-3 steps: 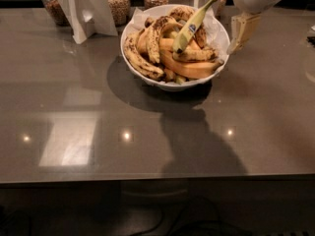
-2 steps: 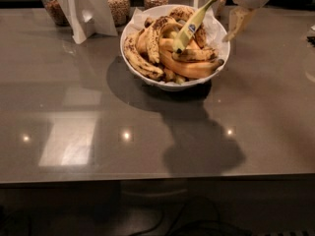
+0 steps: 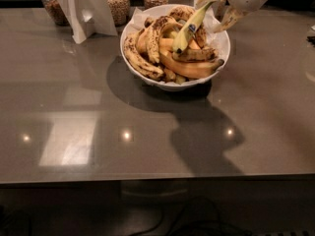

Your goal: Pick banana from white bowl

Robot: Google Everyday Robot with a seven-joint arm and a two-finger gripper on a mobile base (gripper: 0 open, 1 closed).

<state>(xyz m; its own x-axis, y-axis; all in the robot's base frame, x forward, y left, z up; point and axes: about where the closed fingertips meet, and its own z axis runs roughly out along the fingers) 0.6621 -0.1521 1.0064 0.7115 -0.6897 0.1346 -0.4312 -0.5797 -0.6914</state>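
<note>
The white bowl (image 3: 167,85) stands on the grey table, at the back middle, full of bananas. The greenish-yellow banana (image 3: 187,32) with a small blue sticker leans tilted over the pile, its lower tip on the other fruit and its upper end up at the right. My gripper (image 3: 218,5) is at the top right, over the bowl's far right rim, and is part open at that upper end. Brown-spotted yellow bananas (image 3: 140,58) and a plump orange-yellow banana (image 3: 189,69) lie under it.
A white card stand (image 3: 86,11) and several glass jars (image 3: 118,1) of grains stand behind the bowl at the back left. The table's front edge (image 3: 157,178) runs across the lower part of the view.
My gripper has moved slightly left and partly closed. The bowl and the bananas have not moved.
</note>
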